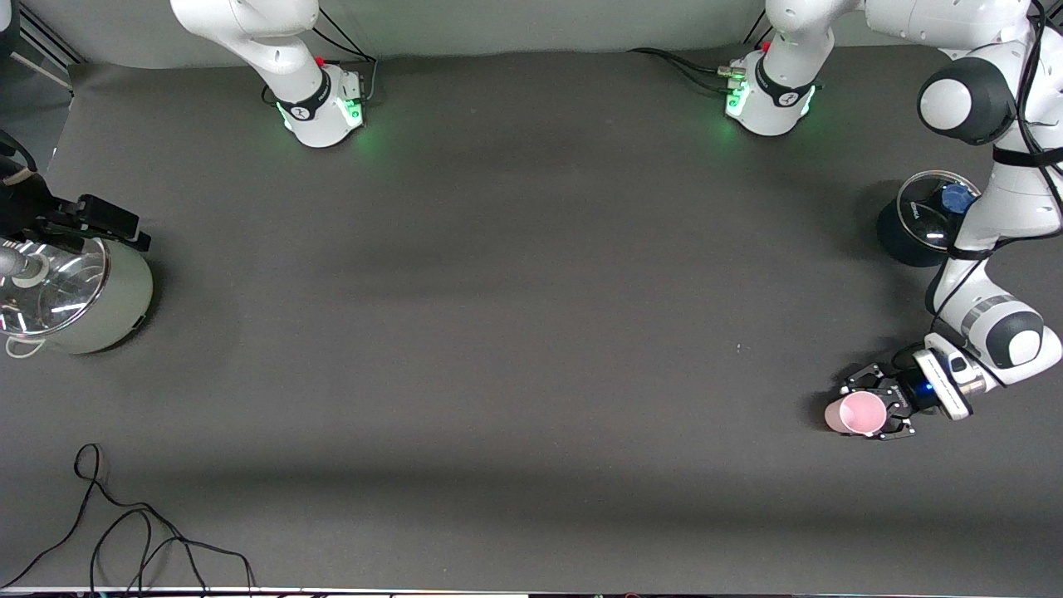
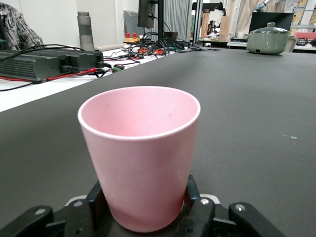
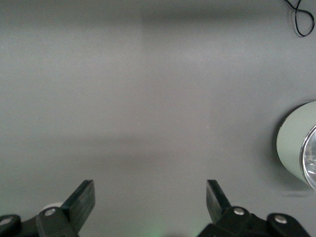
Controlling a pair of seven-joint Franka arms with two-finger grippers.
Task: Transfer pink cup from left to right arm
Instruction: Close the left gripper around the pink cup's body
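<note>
two white robot arms with dark-grey joints stand at the dark grey table [image 1: 498,332], and each carries one black two-finger gripper: the left gripper [image 1: 872,413] and the right gripper [image 3: 150,197], two in all. one small light-pink tapered cup [image 1: 859,414] is here. two pots: one pale-green pot with a glass lid [image 1: 79,295] and one dark round pot with a glass lid and blue knob [image 1: 926,218]. that makes two glass lids. one thin black cable [image 1: 124,531] lies looped on the table.
</note>
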